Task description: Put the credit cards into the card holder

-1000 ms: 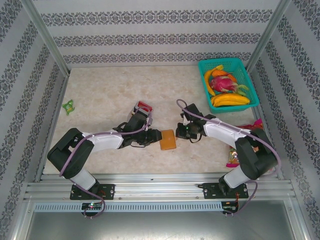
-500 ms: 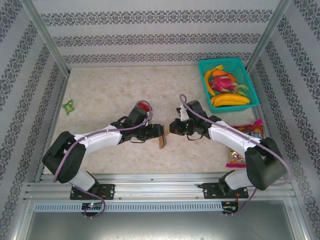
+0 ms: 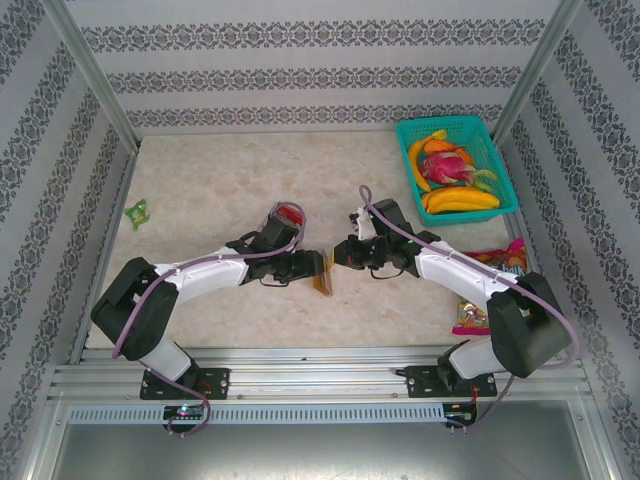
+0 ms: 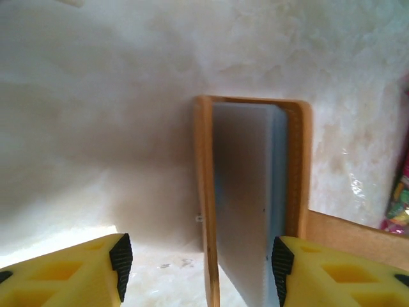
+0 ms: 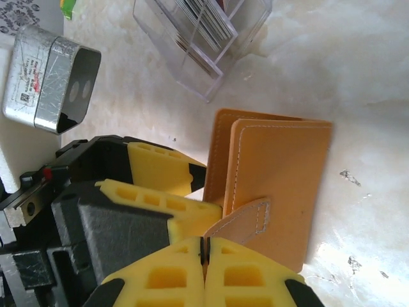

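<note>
The orange-tan card holder [image 3: 322, 281] stands on edge, half open, between my two grippers. In the left wrist view its orange flap [image 4: 204, 192] and grey inner panel [image 4: 249, 192] rise between my left gripper's [image 4: 199, 256] open fingers; the left pad [image 4: 120, 257] is clear of it. My right gripper [image 5: 204, 246] is shut, with the holder's strap [image 5: 246, 220] running into its fingertips. The left gripper [image 3: 316, 268] and right gripper [image 3: 342, 254] nearly meet. The credit cards [image 5: 208, 19] sit in a clear plastic box [image 5: 192, 57] just behind the holder [image 5: 281, 179].
A teal basket [image 3: 505, 190] of fruit stands at the back right. Snack packets [image 3: 497, 258] lie by the right arm, another [image 3: 468, 318] near its base. A small green object [image 3: 137, 212] lies at the far left. The clear box shows red [image 3: 288, 212] behind the left arm.
A second ago the card holder lay flat on the table; now it stands on edge. Both grippers have moved closer together over it.
</note>
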